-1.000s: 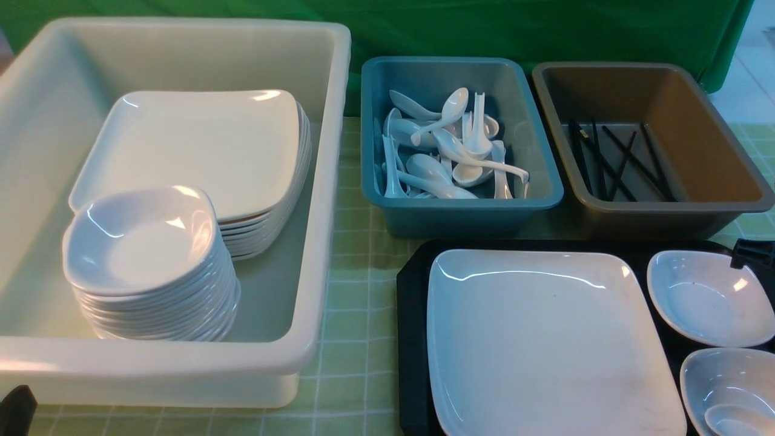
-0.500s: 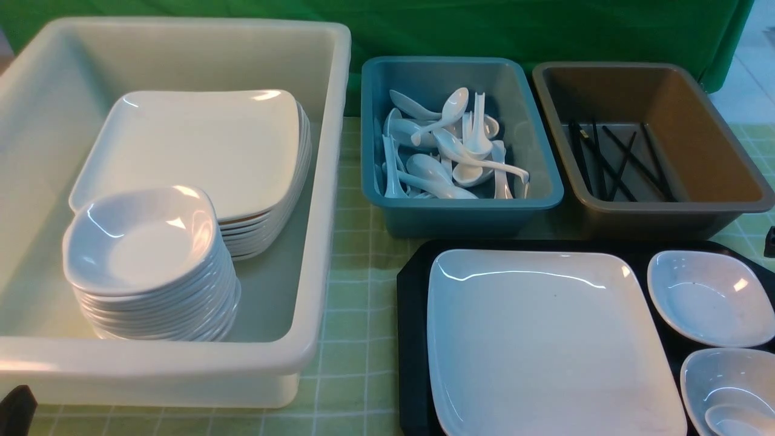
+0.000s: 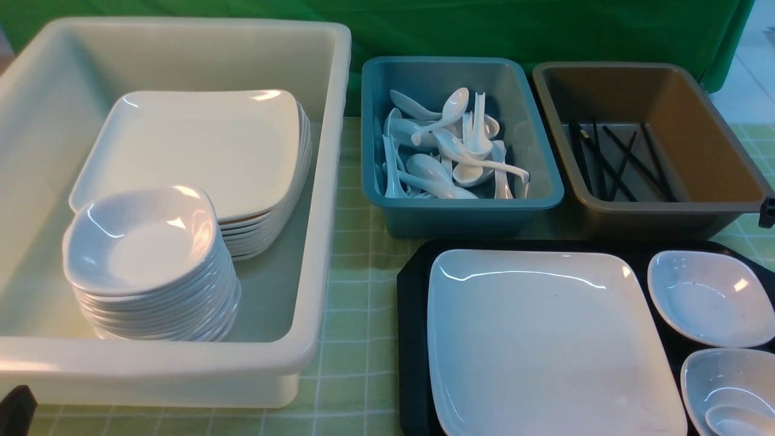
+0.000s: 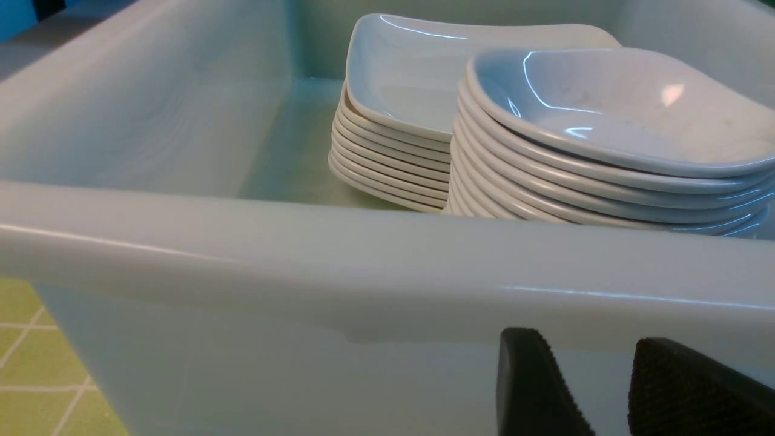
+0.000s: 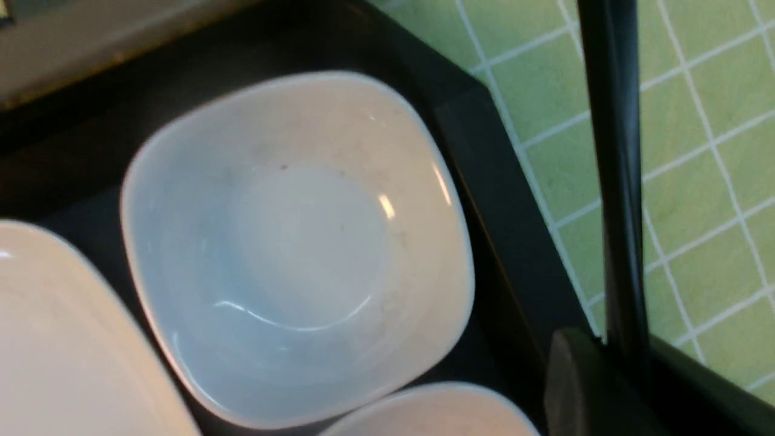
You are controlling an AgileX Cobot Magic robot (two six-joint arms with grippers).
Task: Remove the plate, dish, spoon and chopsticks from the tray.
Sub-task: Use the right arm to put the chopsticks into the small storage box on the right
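No lettering, label, brand mark, numeral or sign is legible on any surface shown in the front or wrist views.

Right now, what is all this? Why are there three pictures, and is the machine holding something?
It is a robot with two arms, and each arm ends in a pincer called a gripper. The wide picture comes from a camera between the arms, looking forward over a green tablecloth. The other two come from small cameras on its wrists.

On the cloth stand a white tub holding a stack of plates and a stack of dishes, a blue bin of spoons, a brown bin of black sticks, and a black tray. The tray carries a big plate, two small dishes and a spoon in the nearer one.

The left gripper is open and empty beside the tub. The right gripper is pinching the chopsticks.
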